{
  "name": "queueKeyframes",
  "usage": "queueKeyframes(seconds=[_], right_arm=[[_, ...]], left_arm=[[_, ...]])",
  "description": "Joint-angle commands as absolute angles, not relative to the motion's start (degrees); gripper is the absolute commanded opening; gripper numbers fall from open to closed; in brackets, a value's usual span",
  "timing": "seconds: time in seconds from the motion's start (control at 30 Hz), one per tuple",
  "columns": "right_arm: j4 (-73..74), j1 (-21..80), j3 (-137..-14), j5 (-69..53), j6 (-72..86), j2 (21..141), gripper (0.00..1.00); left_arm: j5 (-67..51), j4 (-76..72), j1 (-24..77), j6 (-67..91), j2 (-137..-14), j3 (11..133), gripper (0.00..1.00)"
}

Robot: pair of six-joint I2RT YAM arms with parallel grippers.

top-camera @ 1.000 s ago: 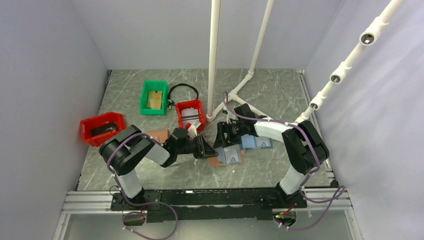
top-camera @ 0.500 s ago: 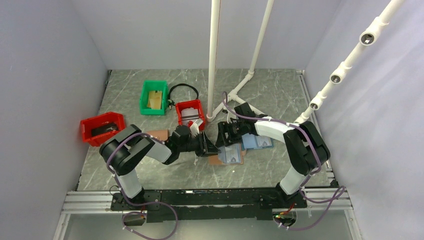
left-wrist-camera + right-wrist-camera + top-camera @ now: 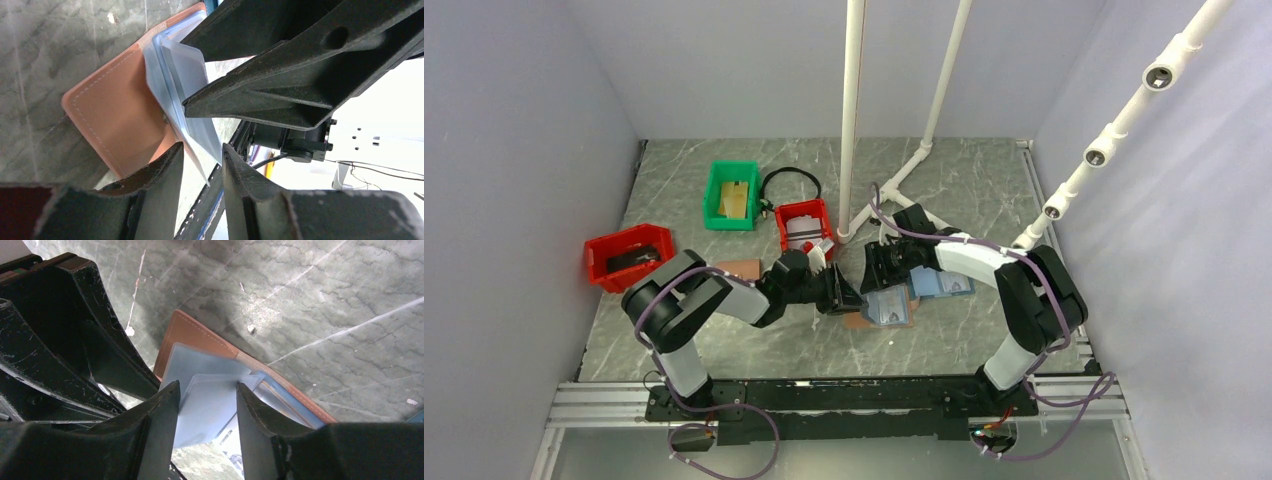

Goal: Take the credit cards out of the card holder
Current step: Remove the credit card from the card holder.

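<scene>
Extraction step. Left end effector (image 3: pixel 202 150) and right end effector (image 3: pixel 207 387) are half-open, holding nothing. Next, clamp one credit card (image 3: pixel 226 436) inside the card holder (image 3: pixel 182 332).

The card holder (image 3: pixel 884 310) lies on the bench (image 3: pixel 824 345), the left gripper (image 3: pixel 844 297) at its left and the right gripper (image 3: pixel 876 275) behind it. A second holder (image 3: pixel 940 285) lies to its right; a bin (image 3: pixel 804 228) stands behind, leftward.

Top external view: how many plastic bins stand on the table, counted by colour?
red plastic bins: 2, the left red bin and the middle red bin
green plastic bin: 1
total: 3
</scene>
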State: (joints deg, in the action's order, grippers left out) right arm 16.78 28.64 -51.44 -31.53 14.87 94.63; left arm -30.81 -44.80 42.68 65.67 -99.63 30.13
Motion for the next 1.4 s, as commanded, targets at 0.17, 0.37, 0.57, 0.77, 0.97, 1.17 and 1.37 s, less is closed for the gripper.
queueKeyframes(seconds=[0.17,0.37,0.57,0.77,0.97,1.17,1.37], right_arm=[[17.1,28.3,-52.9,-29.7,13.5,91.3,0.43],[17.1,27.4,-52.7,-29.3,13.3,90.8,0.34],[17.0,26.8,-52.5,-29.5,13.0,90.7,0.31],[17.3,26.3,-52.4,-29.3,12.4,90.8,0.31],[18.2,24.3,-52.4,-29.9,11.6,91.0,0.36],[18.7,23.3,-52.2,-31.0,10.7,91.1,0.38],[20.6,22.9,-53.1,-33.8,9.2,92.7,0.4]], left_arm=[[-29.4,-45.2,43.0,64.5,-97.0,30.4,0.41],[-28.8,-45.5,43.0,64.7,-96.4,29.8,0.42],[-26.6,-40.1,42.5,62.8,-92.6,29.1,0.44],[-21.9,-28.4,42.5,58.7,-84.7,29.7,0.44],[-18.2,-22.4,42.5,56.5,-77.1,29.8,0.43],[-21.3,-28.1,42.9,57.3,-81.6,31.5,0.42],[-22.7,-32.8,43.4,58.3,-86.3,32.2,0.41]])
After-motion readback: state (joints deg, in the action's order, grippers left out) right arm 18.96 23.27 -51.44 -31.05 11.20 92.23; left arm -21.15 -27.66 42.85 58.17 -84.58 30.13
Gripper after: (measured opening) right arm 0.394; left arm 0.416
